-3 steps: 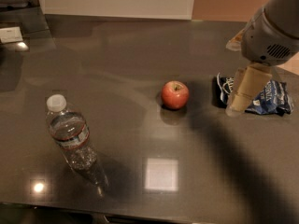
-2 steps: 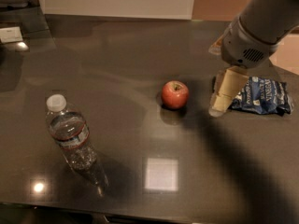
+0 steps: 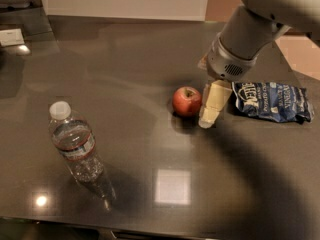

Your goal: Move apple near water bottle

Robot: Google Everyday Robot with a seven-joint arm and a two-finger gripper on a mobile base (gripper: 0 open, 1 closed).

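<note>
A small red apple [image 3: 187, 101] sits on the dark table [image 3: 150, 64] near its middle. A clear water bottle [image 3: 76, 146] with a white cap and a red-edged label stands at the front left, well apart from the apple. My gripper [image 3: 210, 109] hangs from the grey arm that reaches in from the upper right. Its cream fingers point down and sit just right of the apple, close to it or touching it.
A blue snack bag [image 3: 272, 101] lies on the table right of the gripper. A white object [image 3: 11, 36] rests at the far left back. A bright light patch [image 3: 172, 186] reflects on the table near the front edge.
My gripper has moved left, away from the blue bag and down beside the apple. The apple and the bottle have not moved.
</note>
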